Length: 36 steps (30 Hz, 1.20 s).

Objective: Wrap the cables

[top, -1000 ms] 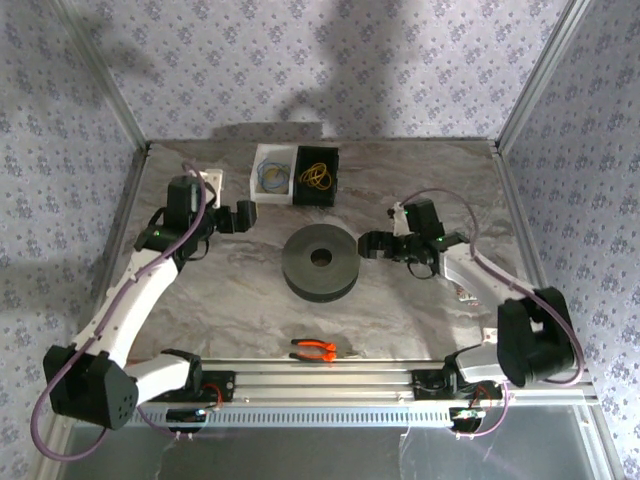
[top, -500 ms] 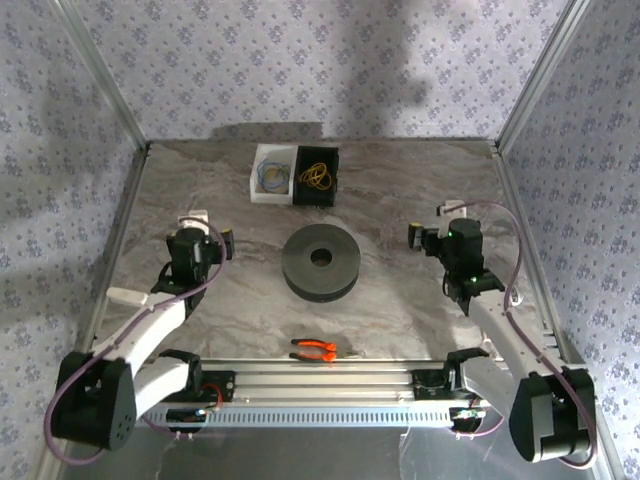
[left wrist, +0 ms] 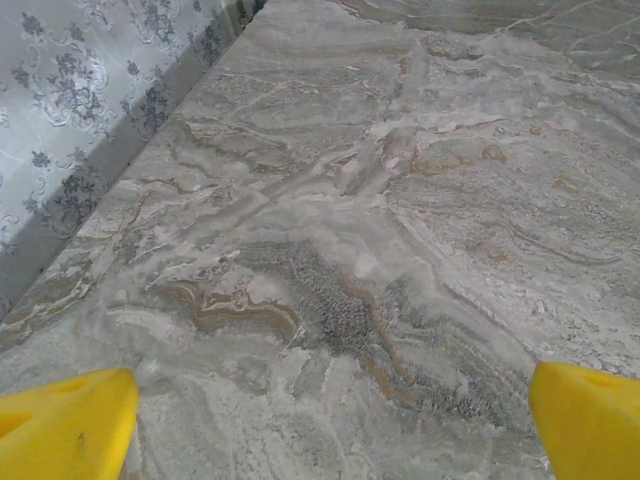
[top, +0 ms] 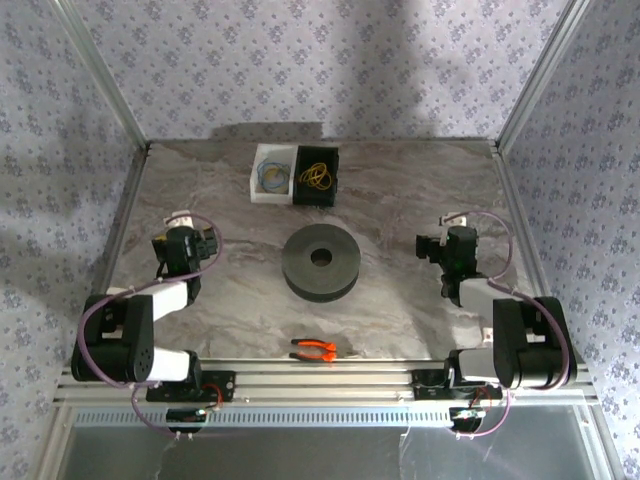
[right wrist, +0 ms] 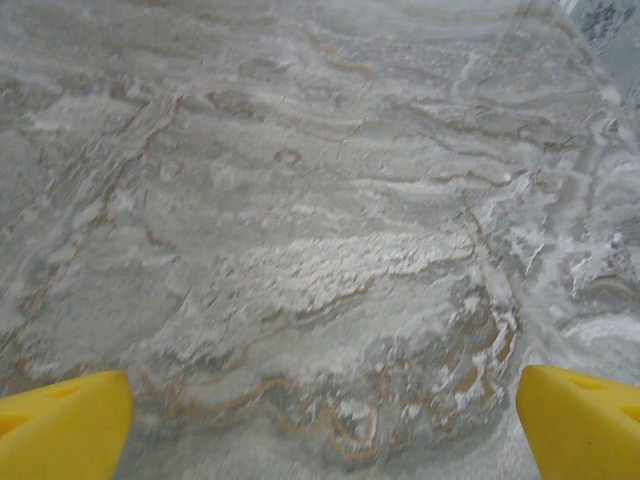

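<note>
Floral-print panels (top: pixel 300 70) on an aluminium frame enclose a grey marbled tabletop (top: pixel 400 190). A dark grey spool (top: pixel 320 262) lies flat at the centre, hub hole facing up. Behind it, near the far edge, two small bins stand touching. The white bin (top: pixel 256 190) holds a blue wire loop (top: pixel 271 176). The black bin (top: pixel 335 158) holds yellow wire loops (top: pixel 318 178). Orange-handled pliers (top: pixel 313 349) lie just beyond the front rail (top: pixel 320 372), well apart from the spool.

The left arm (top: pixel 150 300) sits folded at the left side of the tabletop and the right arm (top: pixel 500 300) at the right side. Both are well clear of the spool.

The left tool (left wrist: pixel 328 425) has its jaws spread wide. Its yellow fingertips (left wrist: pixel 65 425) sit at opposite lower corners of the wrist view, with bare marble between them and nothing held.

The right tool (right wrist: pixel 325 425) is in the same condition: yellow fingertips (right wrist: pixel 60 420) far apart over bare marble, nothing gripped.

The cables are plain to see in the top view.
</note>
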{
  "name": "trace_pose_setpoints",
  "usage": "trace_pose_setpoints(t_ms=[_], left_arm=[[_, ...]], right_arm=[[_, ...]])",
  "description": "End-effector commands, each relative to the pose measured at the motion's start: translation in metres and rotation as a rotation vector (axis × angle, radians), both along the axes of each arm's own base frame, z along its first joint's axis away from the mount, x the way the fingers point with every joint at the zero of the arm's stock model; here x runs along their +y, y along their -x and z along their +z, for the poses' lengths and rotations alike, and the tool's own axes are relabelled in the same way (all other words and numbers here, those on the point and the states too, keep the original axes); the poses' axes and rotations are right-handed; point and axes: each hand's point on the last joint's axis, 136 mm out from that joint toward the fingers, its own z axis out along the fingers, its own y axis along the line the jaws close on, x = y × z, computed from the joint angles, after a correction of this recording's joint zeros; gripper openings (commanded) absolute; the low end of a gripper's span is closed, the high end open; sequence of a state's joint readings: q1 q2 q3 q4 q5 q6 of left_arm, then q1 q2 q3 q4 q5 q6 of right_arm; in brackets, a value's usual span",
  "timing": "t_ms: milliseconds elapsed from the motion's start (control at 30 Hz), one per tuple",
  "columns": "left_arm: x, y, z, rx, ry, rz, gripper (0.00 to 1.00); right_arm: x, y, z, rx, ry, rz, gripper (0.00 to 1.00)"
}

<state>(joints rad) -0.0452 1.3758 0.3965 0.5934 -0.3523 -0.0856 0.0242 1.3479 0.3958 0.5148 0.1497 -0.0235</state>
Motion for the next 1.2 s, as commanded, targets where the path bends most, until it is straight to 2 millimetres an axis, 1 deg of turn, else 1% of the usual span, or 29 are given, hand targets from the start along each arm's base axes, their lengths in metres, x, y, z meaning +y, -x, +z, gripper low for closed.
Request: trace_pose_setpoints(t_ms=[0,33,67,100,133,233,1167], left_arm=[[-0.004,-0.017,0.014,-0.118,0.005,-0.034,1.00],[-0.004,-0.018,0.011,-0.142,0.003,-0.040,1.00],[-0.008,-0.020,0.006,-0.116,0.005,-0.063,1.00],[-0.007,-0.023,0.001,-0.089,0.009,-0.058,1.00],[-0.004,-0.025,0.000,-0.108,0.007,-0.048,1.00],[-0.005,-0.023,-0.003,-0.098,0.020,-0.055,1.00],[-0.005,-0.023,-0.003,-0.099,0.020,-0.057,1.00]], right_arm=[[-0.017,-0.020,0.017,-0.112,-0.045,-0.044,1.00],[-0.019,-0.022,0.012,-0.114,-0.064,-0.044,1.00],[-0.018,-0.025,0.010,-0.113,-0.062,-0.039,1.00],[-0.015,-0.027,0.005,-0.099,-0.053,-0.023,1.00],[-0.010,-0.028,0.004,-0.098,-0.046,-0.003,1.00],[-0.003,-0.027,-0.002,-0.100,-0.050,0.039,1.00],[-0.001,-0.027,-0.001,-0.103,-0.050,0.051,1.00]])
